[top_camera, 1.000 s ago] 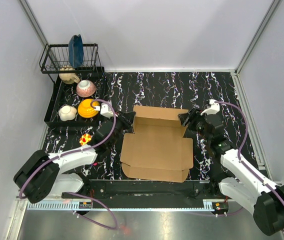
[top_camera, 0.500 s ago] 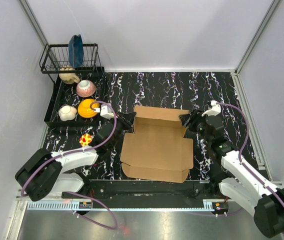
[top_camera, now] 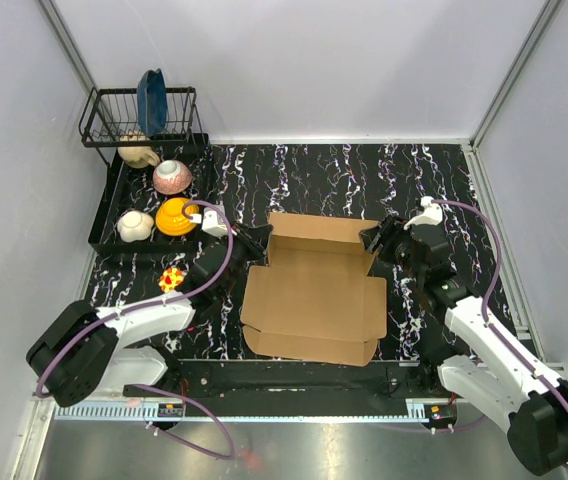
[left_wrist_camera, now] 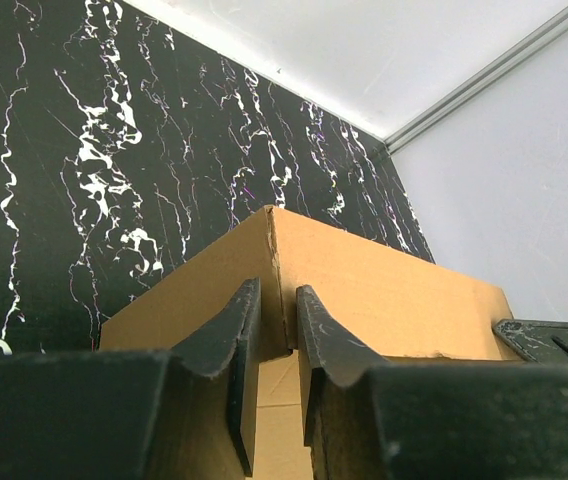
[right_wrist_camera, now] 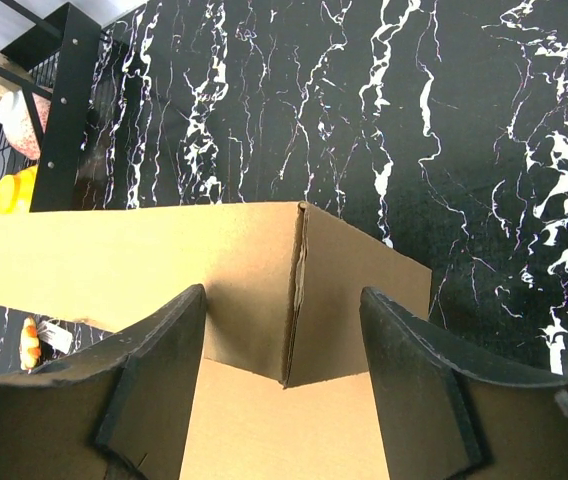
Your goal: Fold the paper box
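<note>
Hardly anything has moved in the last second. The left gripper (top_camera: 254,241) stays pinching the paper box (top_camera: 314,305) at its far corner nearest the black tray (top_camera: 104,235), and the right gripper (top_camera: 375,238) stays spread astride the opposite far corner. Only the rear wall stands, so folding seems barely begun. The box lies on the desk (top_camera: 344,175) right of the tray. Its long axis apparently runs away from the arms, with the raised wall farthest.

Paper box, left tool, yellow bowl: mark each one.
paper box (top_camera: 309,300), top external view, flat base panel.
left tool (left_wrist_camera: 276,292), left wrist view, midway between its fingertips, at the box's raised corner.
yellow bowl (top_camera: 176,216), top external view, its middle.
</note>
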Controlling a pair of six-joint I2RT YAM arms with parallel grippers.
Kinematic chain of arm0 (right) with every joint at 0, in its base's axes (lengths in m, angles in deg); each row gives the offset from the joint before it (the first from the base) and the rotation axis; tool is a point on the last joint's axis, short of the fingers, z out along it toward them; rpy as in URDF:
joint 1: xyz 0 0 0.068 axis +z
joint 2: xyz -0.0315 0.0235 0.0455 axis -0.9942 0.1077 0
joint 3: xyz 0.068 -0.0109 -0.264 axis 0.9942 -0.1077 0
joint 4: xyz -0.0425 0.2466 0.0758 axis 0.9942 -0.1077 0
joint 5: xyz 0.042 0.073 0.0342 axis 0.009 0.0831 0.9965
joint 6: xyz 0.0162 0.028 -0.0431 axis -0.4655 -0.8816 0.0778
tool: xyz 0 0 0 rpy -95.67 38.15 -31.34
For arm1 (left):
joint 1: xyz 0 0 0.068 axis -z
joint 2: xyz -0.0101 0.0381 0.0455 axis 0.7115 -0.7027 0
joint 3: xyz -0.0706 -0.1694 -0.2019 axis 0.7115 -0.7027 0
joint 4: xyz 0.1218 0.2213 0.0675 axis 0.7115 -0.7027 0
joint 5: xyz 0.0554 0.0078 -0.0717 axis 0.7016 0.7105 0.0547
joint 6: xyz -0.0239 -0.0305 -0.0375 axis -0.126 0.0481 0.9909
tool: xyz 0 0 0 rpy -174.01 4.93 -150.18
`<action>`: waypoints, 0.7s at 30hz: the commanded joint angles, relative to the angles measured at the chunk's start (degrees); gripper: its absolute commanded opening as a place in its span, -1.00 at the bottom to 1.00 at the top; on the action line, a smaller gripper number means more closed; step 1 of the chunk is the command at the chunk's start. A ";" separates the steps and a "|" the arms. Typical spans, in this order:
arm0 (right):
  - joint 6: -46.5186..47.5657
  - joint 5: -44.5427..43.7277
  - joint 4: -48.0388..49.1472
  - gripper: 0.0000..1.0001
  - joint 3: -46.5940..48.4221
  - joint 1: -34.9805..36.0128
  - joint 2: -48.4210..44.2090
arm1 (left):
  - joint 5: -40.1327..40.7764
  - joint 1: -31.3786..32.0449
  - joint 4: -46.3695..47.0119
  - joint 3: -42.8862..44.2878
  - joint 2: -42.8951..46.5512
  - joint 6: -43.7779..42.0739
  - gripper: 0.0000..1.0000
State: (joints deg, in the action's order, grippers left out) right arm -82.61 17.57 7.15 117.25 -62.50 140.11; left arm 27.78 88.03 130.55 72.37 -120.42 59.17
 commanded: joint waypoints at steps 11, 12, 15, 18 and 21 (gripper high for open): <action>-0.38 -1.70 -9.44 0.30 -5.80 -0.14 -1.04 | -1.97 0.48 -13.28 -6.14 -6.36 -0.59 -0.62; -0.38 -1.79 -9.88 0.30 -5.54 -0.23 -1.21 | -1.88 0.48 -13.37 -6.14 -6.27 -0.59 -0.61; 0.23 -2.58 -11.02 0.34 -3.18 -0.14 -1.39 | -1.09 0.48 -15.20 -4.66 -4.70 -1.29 -0.57; 1.28 -4.33 -13.30 0.46 1.47 -0.14 -0.86 | 0.84 0.39 -21.16 -1.50 -0.66 -2.34 -0.40; 2.95 -6.09 -15.59 0.61 6.58 -0.05 -0.16 | 2.69 0.39 -26.53 2.72 3.30 -3.67 -0.07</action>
State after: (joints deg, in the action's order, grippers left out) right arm -83.90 15.91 2.49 118.41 -62.50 138.58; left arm 28.30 88.10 127.32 72.83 -118.84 59.85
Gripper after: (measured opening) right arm 0.775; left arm 0.396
